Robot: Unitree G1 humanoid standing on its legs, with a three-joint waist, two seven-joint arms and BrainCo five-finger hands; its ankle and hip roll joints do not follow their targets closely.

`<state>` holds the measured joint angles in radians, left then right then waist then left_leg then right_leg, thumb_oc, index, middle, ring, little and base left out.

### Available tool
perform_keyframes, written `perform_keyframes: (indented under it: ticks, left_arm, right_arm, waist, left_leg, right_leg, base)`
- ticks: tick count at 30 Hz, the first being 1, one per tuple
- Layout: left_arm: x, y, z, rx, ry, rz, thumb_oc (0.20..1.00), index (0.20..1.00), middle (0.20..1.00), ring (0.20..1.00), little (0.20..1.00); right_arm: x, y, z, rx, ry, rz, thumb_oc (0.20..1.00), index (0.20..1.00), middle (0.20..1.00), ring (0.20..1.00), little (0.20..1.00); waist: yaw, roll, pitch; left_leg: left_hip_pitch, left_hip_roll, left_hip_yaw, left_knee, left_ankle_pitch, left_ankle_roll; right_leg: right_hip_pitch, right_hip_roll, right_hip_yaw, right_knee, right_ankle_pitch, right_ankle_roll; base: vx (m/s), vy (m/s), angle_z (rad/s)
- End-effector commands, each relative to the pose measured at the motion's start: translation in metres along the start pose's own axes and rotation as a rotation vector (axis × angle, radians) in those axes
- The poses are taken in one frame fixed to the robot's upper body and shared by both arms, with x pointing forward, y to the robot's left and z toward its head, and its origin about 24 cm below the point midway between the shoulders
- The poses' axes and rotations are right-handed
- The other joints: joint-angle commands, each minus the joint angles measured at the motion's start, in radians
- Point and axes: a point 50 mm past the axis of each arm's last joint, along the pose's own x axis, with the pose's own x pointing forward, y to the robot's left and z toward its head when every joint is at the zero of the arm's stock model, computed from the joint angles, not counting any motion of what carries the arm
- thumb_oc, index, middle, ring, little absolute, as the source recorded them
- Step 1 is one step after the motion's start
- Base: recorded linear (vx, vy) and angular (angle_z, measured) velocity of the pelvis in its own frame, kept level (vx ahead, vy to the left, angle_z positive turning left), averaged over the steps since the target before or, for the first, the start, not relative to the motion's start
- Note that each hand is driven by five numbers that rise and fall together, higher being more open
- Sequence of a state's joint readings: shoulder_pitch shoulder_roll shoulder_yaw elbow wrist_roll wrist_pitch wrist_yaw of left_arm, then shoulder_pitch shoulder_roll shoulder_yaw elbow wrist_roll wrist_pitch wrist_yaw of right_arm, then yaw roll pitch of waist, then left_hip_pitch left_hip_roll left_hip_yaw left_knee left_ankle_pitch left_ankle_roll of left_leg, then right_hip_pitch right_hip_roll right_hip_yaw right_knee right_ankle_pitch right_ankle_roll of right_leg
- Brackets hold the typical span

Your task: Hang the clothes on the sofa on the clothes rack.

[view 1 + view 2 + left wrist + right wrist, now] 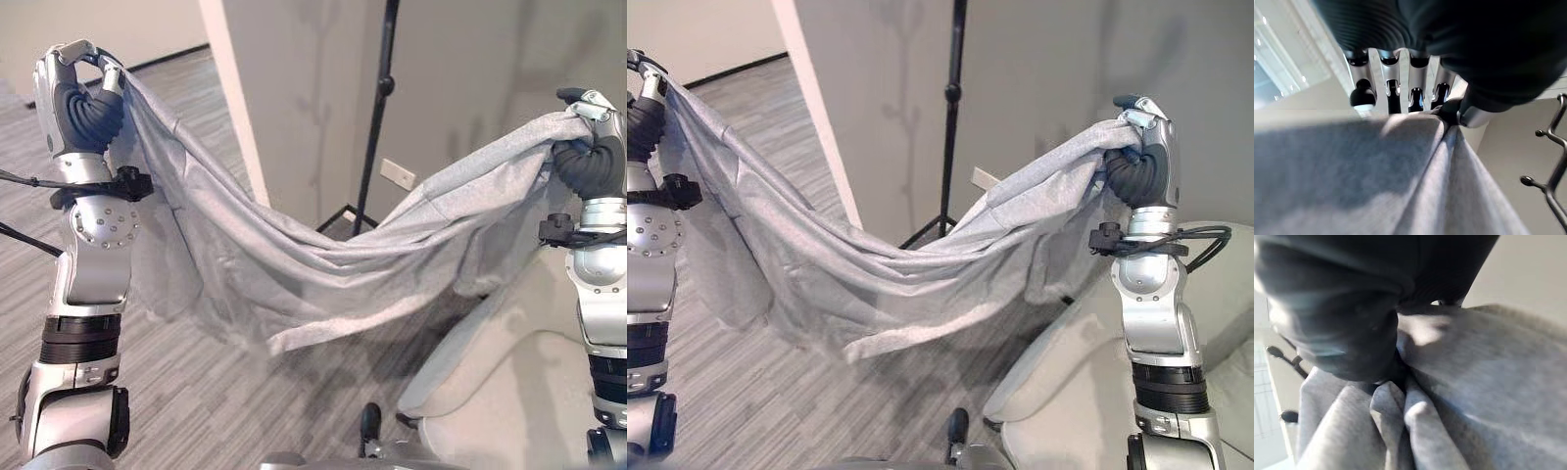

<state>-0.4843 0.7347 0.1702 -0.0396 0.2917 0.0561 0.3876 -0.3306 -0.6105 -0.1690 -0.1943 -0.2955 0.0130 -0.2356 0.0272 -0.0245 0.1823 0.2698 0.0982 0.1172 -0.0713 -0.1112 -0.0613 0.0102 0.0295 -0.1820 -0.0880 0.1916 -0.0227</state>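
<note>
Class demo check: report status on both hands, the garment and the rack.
Left robot hand and right robot hand each shut on grey garment. Garment lifted, sagging between them. Black rack pole behind, nothing in the way.

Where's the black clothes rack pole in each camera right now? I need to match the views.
Left eye view: black metal clothes rack pole upright, top centre-right, behind the sagging grey fabric garment.
Right eye view: pole top centre.
Left wrist view: its hooks at one edge.
Right wrist view: dark hooks, blurred.
Shared landmark: the garment.

Even indoor light; soft shadows of the rack (pixel 377 108) fall on the wall (pixel 470 78). Wrist views are blurred close up, perhaps from nearness.
</note>
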Motion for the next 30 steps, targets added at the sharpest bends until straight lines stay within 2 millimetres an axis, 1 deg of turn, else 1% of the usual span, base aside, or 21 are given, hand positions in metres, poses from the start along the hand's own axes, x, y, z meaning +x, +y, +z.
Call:
perform_keyframes:
  ticks: [1, 3, 4, 5, 6, 8, 9, 10, 12, 13, 14, 15, 16, 17, 18, 22, 27, 30]
  left_arm:
    - [0.018, 0.019, 0.032, -0.003, -0.164, 0.082, 0.200, 0.200, 0.200, 0.200, 0.200]
    - [0.017, 0.019, 0.032, -0.003, -0.164, 0.082, 0.200, 0.200, 0.200, 0.200, 0.200]
    - [0.016, 0.019, 0.036, -0.013, -0.179, 0.075, 0.200, 0.200, 0.200, 0.200, 0.200]
    - [0.016, 0.020, 0.038, -0.016, -0.186, 0.074, 0.200, 0.200, 0.200, 0.200, 0.200]
    - [0.015, 0.020, 0.039, -0.025, -0.190, 0.074, 0.200, 0.200, 0.200, 0.200, 0.200]
    - [0.015, 0.019, 0.040, -0.036, -0.190, 0.072, 0.200, 0.200, 0.200, 0.200, 0.200]
    - [0.015, 0.019, 0.042, -0.043, -0.194, 0.074, 0.200, 0.200, 0.200, 0.200, 0.200]
    - [0.016, 0.019, 0.041, -0.043, -0.191, 0.074, 0.200, 0.200, 0.200, 0.200, 0.200]
    - [0.018, 0.019, 0.040, -0.039, -0.188, 0.071, 0.200, 0.200, 0.200, 0.200, 0.200]
    - [0.020, 0.019, 0.038, -0.034, -0.181, 0.075, 0.200, 0.200, 0.200, 0.200, 0.200]
    - [0.021, 0.021, 0.035, -0.028, -0.166, 0.091, 0.200, 0.200, 0.200, 0.200, 0.200]
    - [0.020, 0.022, 0.034, -0.028, -0.167, 0.093, 0.200, 0.200, 0.200, 0.200, 0.200]
    - [0.020, 0.025, 0.036, -0.019, -0.178, 0.103, 0.200, 0.200, 0.200, 0.200, 0.200]
    - [0.018, 0.028, 0.033, -0.009, -0.173, 0.107, 0.200, 0.200, 0.200, 0.200, 0.200]
    - [0.017, 0.030, 0.033, -0.002, -0.175, 0.109, 0.200, 0.200, 0.200, 0.200, 0.200]
    - [0.013, 0.033, 0.027, 0.028, -0.166, 0.099, 0.200, 0.200, 0.200, 0.200, 0.200]
    - [0.013, 0.036, 0.025, 0.036, -0.161, 0.116, 0.200, 0.200, 0.200, 0.200, 0.200]
    - [0.013, 0.036, 0.025, 0.029, -0.161, 0.121, 0.200, 0.200, 0.200, 0.200, 0.200]
  right_arm:
    - [0.016, -0.027, 0.019, -0.030, -0.124, -0.120, 0.200, 0.200, 0.200, 0.200, 0.200]
    - [0.016, -0.027, 0.019, -0.030, -0.124, -0.120, 0.200, 0.200, 0.200, 0.200, 0.200]
    - [0.015, -0.025, 0.021, -0.021, -0.133, -0.111, 0.200, 0.200, 0.200, 0.200, 0.200]
    - [0.015, -0.025, 0.022, -0.017, -0.133, -0.112, 0.200, 0.200, 0.200, 0.200, 0.200]
    - [0.015, -0.025, 0.022, -0.012, -0.131, -0.113, 0.200, 0.200, 0.200, 0.200, 0.200]
    - [0.015, -0.025, 0.020, -0.015, -0.122, -0.111, 0.200, 0.200, 0.200, 0.200, 0.200]
    - [0.014, -0.026, 0.019, -0.023, -0.117, -0.114, 0.200, 0.200, 0.200, 0.200, 0.200]
    - [0.013, -0.029, 0.016, -0.032, -0.107, -0.123, 0.200, 0.200, 0.200, 0.200, 0.200]
    - [0.012, -0.032, 0.013, -0.039, -0.093, -0.138, 0.200, 0.200, 0.200, 0.200, 0.200]
    - [0.013, -0.033, 0.011, -0.046, -0.085, -0.141, 0.200, 0.200, 0.200, 0.200, 0.200]
    - [0.014, -0.031, 0.010, -0.047, -0.082, -0.142, 0.200, 0.200, 0.200, 0.200, 0.200]
    - [0.014, -0.029, 0.011, -0.042, -0.084, -0.137, 0.200, 0.200, 0.200, 0.200, 0.200]
    - [0.014, -0.028, 0.012, -0.037, -0.086, -0.130, 0.200, 0.200, 0.200, 0.200, 0.200]
    - [0.012, -0.027, 0.012, -0.029, -0.085, -0.126, 0.200, 0.200, 0.200, 0.200, 0.200]
    - [0.013, -0.026, 0.014, -0.016, -0.094, -0.131, 0.200, 0.200, 0.200, 0.200, 0.200]
    - [0.009, -0.024, 0.016, 0.007, -0.092, -0.125, 0.200, 0.200, 0.200, 0.200, 0.200]
    - [0.008, -0.022, 0.017, 0.020, -0.094, -0.123, 0.200, 0.200, 0.200, 0.200, 0.200]
    - [0.007, -0.020, 0.017, 0.027, -0.088, -0.119, 0.200, 0.200, 0.200, 0.200, 0.200]
  waist:
    - [-0.003, 0.038, -0.053]
    - [-0.004, 0.039, -0.053]
    - [-0.002, 0.026, -0.053]
    - [0.001, 0.014, -0.047]
    - [0.007, -0.001, -0.039]
    - [0.014, -0.011, -0.016]
    - [0.016, -0.012, -0.008]
    - [0.023, -0.016, -0.003]
    - [0.040, -0.018, -0.002]
    - [0.056, -0.018, 0.000]
    - [0.104, -0.022, 0.013]
    - [0.117, -0.023, 0.019]
    - [0.122, -0.021, 0.011]
    - [0.122, -0.015, -0.001]
    - [0.123, -0.013, -0.015]
    - [0.121, -0.022, -0.057]
    - [0.117, -0.016, -0.069]
    - [0.118, -0.010, -0.068]
  left_leg:
    - [0.004, -0.011, -0.011, -0.016, 0.187, 0.036]
    - [0.005, -0.010, -0.011, -0.016, 0.187, 0.035]
    - [-0.011, 0.014, 0.007, 0.094, 0.218, 0.028]
    - [-0.040, 0.020, 0.010, 0.174, 0.202, 0.030]
    - [-0.070, 0.028, 0.018, 0.243, 0.200, 0.035]
    - [-0.128, 0.054, 0.033, 0.328, 0.169, 0.045]
    - [-0.155, 0.072, 0.049, 0.308, 0.148, 0.049]
    - [-0.175, 0.071, 0.057, 0.266, 0.127, 0.047]
    - [-0.205, 0.056, 0.049, 0.152, 0.124, 0.027]
    - [-0.229, 0.045, 0.029, 0.074, 0.149, 0.020]
    - [-0.292, 0.021, -0.023, -0.016, 0.180, 0.007]
    - [-0.310, 0.019, -0.036, -0.016, 0.184, 0.001]
    - [-0.298, 0.023, -0.047, -0.016, 0.174, -0.002]
    - [-0.283, 0.028, -0.045, -0.016, 0.183, -0.004]
    - [-0.276, 0.023, -0.049, -0.016, 0.180, -0.005]
    - [-0.251, -0.014, -0.023, -0.016, 0.174, -0.001]
    - [-0.201, -0.041, -0.007, -0.016, 0.157, -0.001]
    - [-0.177, -0.047, -0.001, -0.016, 0.152, -0.001]
  right_leg:
    - [-0.001, -0.045, -0.044, 0.001, -0.099, 0.073]
    - [-0.001, -0.044, -0.044, 0.001, -0.099, 0.072]
    - [0.027, -0.053, -0.052, 0.001, -0.096, 0.072]
    - [0.042, -0.064, -0.054, 0.001, -0.096, 0.073]
    - [0.059, -0.077, -0.055, 0.001, -0.089, 0.071]
    - [0.088, -0.086, -0.060, 0.001, -0.100, 0.067]
    - [0.101, -0.084, -0.066, 0.001, -0.110, 0.070]
    - [0.110, -0.077, -0.066, 0.001, -0.114, 0.070]
    - [0.122, -0.067, -0.048, 0.001, -0.123, 0.070]
    - [0.129, -0.063, -0.033, 0.001, -0.126, 0.066]
    - [0.162, -0.060, -0.003, 0.001, -0.138, 0.057]
    - [0.171, -0.062, 0.005, 0.001, -0.139, 0.053]
    - [0.170, -0.066, 0.013, 0.001, -0.137, 0.051]
    - [0.168, -0.067, 0.022, 0.001, -0.133, 0.049]
    - [0.167, -0.077, 0.031, 0.001, -0.126, 0.049]
    - [0.163, -0.114, 0.048, 0.001, -0.105, 0.049]
    - [0.174, -0.160, 0.036, 0.001, -0.097, 0.055]
    - [0.178, -0.181, 0.029, 0.001, -0.091, 0.058]
  base:
    - [0.09, -0.069, 0.12]
    - [0.08, -0.086, 0.21]
    - [0.15, -0.188, 0.16]
    - [0.18, -0.255, 0.24]
    - [0.08, -0.150, 0.35]
    - [0.04, -0.092, 0.22]
    - [0.05, -0.044, 0.13]
    - [0.09, 0.000, 0.27]
    - [0.12, 0.060, 0.27]
    - [0.18, 0.106, -0.01]
    - [0.17, 0.096, -0.40]
    - [0.17, 0.119, -0.50]
    - [0.13, 0.144, -0.75]
    - [0.13, 0.193, -0.79]
    - [0.13, 0.228, -0.83]
    - [0.13, 0.232, -0.57]
    - [0.11, 0.191, -0.24]
    - [0.08, 0.169, -0.10]
